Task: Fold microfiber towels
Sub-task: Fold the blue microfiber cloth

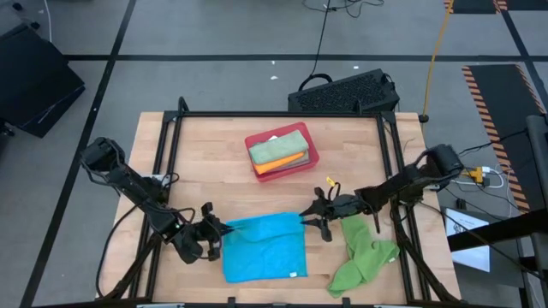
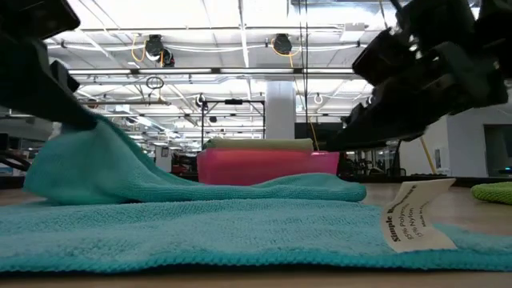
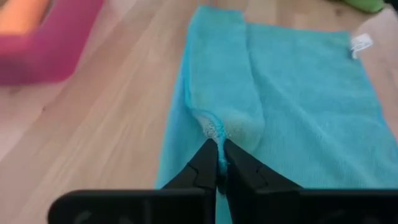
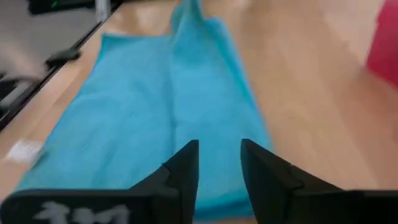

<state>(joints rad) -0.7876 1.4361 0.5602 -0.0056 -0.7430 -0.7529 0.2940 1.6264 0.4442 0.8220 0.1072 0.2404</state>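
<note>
The bright blue towel (image 1: 265, 248) lies spread at the near edge of the tabletop (image 1: 223, 158), roughly square, its pile looking soft and finely looped. A white care label (image 2: 412, 212) sticks up from its near right corner. Along its far edge, 1 strip is folded over onto the rest, so a doubled band runs across the cloth from side to side.

The left pincer (image 3: 219, 167) sits at the towel's far left corner with its fingers together, clamped on the fabric; the cloth rises in a small peak from the flat part up to the fingertips. The right pincer (image 4: 219, 163) is at the towel's far right corner, just above the folded band, its fingers apart with nothing between them.

Just right of the blue towel, near the tabletop's right edge, a bright green towel (image 1: 364, 257) lies crumpled in a loose heap.

Farther back, toward the middle of the tabletop, stands the red tray (image 1: 310, 158), well apart from both pincers. It holds a stack of folded towels: a sage green towel (image 1: 278, 145) on top and an orange towel (image 1: 287, 161) showing beneath it.
</note>
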